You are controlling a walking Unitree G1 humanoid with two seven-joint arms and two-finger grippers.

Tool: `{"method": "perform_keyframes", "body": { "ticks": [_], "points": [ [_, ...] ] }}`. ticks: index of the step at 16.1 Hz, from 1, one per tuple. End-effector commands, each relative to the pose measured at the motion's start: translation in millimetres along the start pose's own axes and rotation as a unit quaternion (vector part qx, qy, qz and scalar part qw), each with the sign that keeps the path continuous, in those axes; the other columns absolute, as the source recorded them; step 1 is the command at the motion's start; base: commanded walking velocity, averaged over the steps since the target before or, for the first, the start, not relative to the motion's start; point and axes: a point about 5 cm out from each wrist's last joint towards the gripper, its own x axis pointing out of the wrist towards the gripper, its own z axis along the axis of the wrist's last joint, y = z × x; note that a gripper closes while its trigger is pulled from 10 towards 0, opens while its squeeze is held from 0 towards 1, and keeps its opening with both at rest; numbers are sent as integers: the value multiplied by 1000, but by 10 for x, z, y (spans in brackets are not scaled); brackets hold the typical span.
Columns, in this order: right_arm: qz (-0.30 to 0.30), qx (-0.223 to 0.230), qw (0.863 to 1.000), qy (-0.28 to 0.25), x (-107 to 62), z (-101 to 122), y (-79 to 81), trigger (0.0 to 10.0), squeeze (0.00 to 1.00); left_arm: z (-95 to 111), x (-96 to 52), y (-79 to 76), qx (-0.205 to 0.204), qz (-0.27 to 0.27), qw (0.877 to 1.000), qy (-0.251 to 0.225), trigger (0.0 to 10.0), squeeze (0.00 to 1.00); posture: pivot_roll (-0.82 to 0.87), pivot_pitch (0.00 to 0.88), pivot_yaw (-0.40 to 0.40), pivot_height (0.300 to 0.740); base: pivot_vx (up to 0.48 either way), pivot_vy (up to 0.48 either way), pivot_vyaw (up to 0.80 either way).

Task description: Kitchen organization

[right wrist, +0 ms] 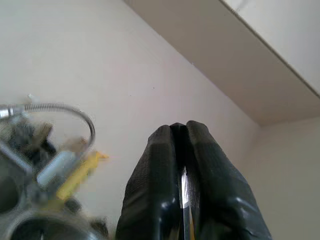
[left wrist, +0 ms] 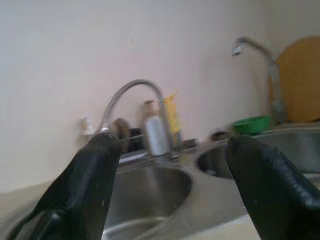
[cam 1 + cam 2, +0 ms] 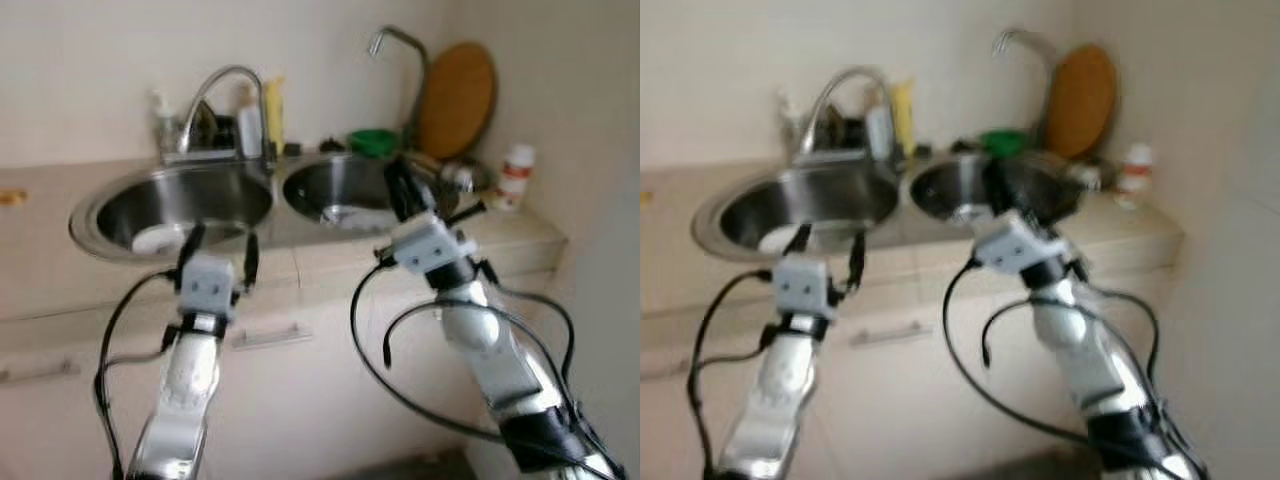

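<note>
Though blurred elsewhere, right hand [image 1: 182,175] pinched.

Beige wall [image 3: 90,70], cabinet drawer handle [image 3: 270,337]

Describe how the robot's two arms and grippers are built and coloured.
Both arms are silver-grey segmented tubes with darker black bands near the base. Each wrist carries a boxy light-grey housing with small dark dots. The left gripper and right gripper each have two long black fingers with a matte, rubbery look. Loose black cables loop alongside both arms.
</note>
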Motion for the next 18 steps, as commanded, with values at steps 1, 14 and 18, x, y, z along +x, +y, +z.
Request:
{"method": "perform_keyframes", "body": {
  "ticks": [1,14,18],
  "points": [
    [-3,-5,999,-53,119,150,11,10000,0,19,19,98,13,13,1000,-7,10000,0,-10,0,-8,740,401,0,0],
    [-3,141,990,-13,361,-33,314,10000,0,-18,-27,-35,19,-17,1000,4,10000,0,29,0,-14,740,221,0,0],
    [-36,187,982,6,333,-125,283,10000,1000,-31,-38,-50,22,-25,999,8,10000,0,32,0,-12,740,0,0,0]
  ]
}}
